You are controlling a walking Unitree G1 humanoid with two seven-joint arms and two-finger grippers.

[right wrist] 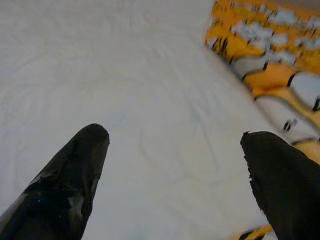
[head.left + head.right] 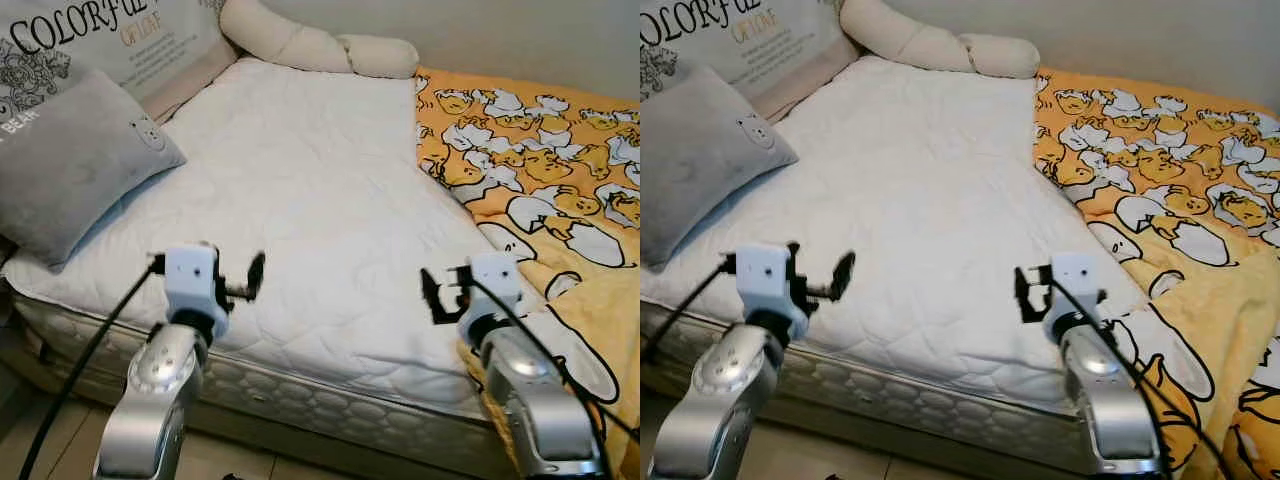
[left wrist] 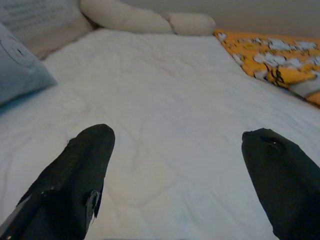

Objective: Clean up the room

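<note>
Soft, even daylight; wrist views slightly blurred.

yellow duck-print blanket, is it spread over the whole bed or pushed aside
Pushed aside: the yellow duck-print blanket is bunched along the robot's right, leaving the white quilted mattress bare.

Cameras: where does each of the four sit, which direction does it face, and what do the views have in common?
Left eye view: on the head, facing forward and down at the bed; both silver arms show, left gripper and right gripper open.
Right eye view: same head, same scene, slightly shifted.
Left wrist view: along its black fingers over the white mattress toward the cream pillows.
Right wrist view: along its fingers toward the orange blanket.
Shared: mattress and blanket appear in all.
</note>
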